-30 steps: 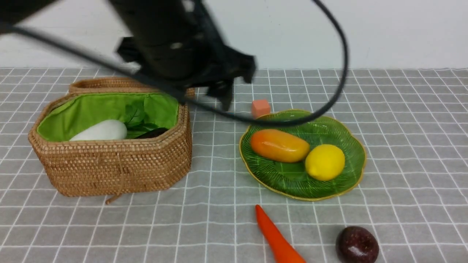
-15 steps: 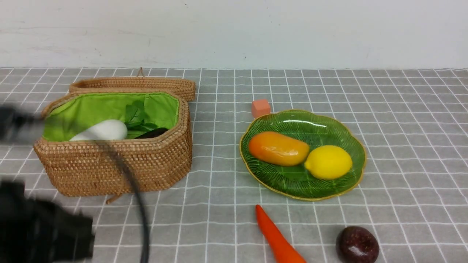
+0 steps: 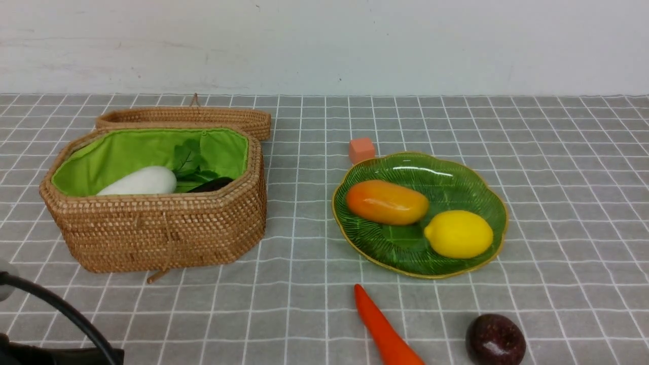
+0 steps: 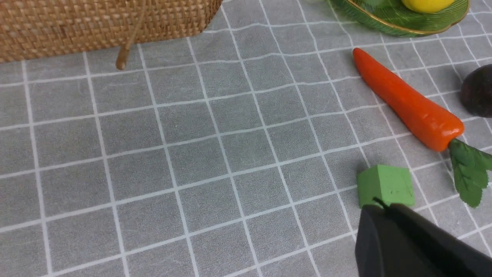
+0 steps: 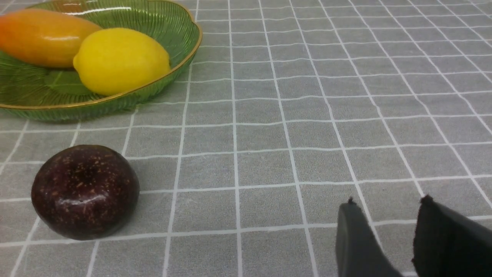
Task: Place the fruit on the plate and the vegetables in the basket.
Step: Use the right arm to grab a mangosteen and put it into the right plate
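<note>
Toward the left of the worktop (image 3: 557,152) the basket (image 3: 152,238) stands with its lid (image 3: 182,117) thrown back behind it, so the green lining is open from above; inside lie the white radish (image 3: 139,181), the leafy piece (image 3: 190,159) and, only partly showing past the rim, the dark eggplant (image 3: 213,185), all low against the lining where they cannot roll out; to the right the plate (image 3: 456,177) cradles the mango (image 3: 387,202) and the lemon (image 3: 459,234) close together, seemingly touching, inside its raised scalloped rim; a small orange-pink cube (image 3: 361,150) sits just beyond the plate's far edge and belongs to neither pile. Two things lie unsorted on the near cloth: the carrot (image 3: 383,329), tip toward the plate and leaves toward the robot; and the maroon fruit (image 3: 495,338) just to its right, apart from the plate. The left jaws are closed tip to tip on nothing, well above a green cube (image 4: 385,185) beside the carrot's leaves; the right jaws stand partly apart and empty, low over the cloth near the maroon fruit, a stance that looks suited to taking it next; round and glossy, it may slip if pinched off-centre.
</note>
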Available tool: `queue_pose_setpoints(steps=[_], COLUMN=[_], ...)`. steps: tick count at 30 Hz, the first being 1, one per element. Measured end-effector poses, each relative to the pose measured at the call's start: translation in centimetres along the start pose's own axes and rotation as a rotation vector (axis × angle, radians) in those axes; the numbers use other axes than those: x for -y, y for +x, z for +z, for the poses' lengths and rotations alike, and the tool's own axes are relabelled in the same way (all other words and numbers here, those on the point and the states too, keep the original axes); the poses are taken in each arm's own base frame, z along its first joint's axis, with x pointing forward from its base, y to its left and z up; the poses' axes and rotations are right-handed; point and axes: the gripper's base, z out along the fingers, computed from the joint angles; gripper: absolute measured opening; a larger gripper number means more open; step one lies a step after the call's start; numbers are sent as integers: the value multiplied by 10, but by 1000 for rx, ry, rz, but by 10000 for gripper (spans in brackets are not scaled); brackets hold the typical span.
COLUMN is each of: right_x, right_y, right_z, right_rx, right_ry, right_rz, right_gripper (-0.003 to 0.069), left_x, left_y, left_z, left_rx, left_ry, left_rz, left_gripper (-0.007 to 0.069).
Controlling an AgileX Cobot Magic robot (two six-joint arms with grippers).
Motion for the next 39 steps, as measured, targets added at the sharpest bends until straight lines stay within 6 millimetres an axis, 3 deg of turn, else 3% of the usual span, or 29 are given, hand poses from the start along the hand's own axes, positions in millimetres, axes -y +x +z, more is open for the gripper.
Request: queue_pose_setpoints(steps=[14, 22, 29, 31, 39], right_x=[0, 0, 0, 0, 0], right_y=[0, 0, 0, 0, 0], right_z=[0, 0, 0, 0, 0], right_rx=[0, 0, 0, 0, 0], right_ry=[0, 0, 0, 0, 0], right_rz=[0, 0, 0, 0, 0], right_gripper=[241, 241, 241, 241, 241], left_x=[-1, -26, -45, -52, -75], left_y=[-3, -4, 31, 52, 105], left_z=[0, -29, -35, -28, 8], left_rx=[55, 319, 479, 489, 397], left_ry=[-2, -140, -270, -310, -393], left_rz=[43, 49, 59, 59, 4], left_gripper=[-13, -13, -13, -13, -13])
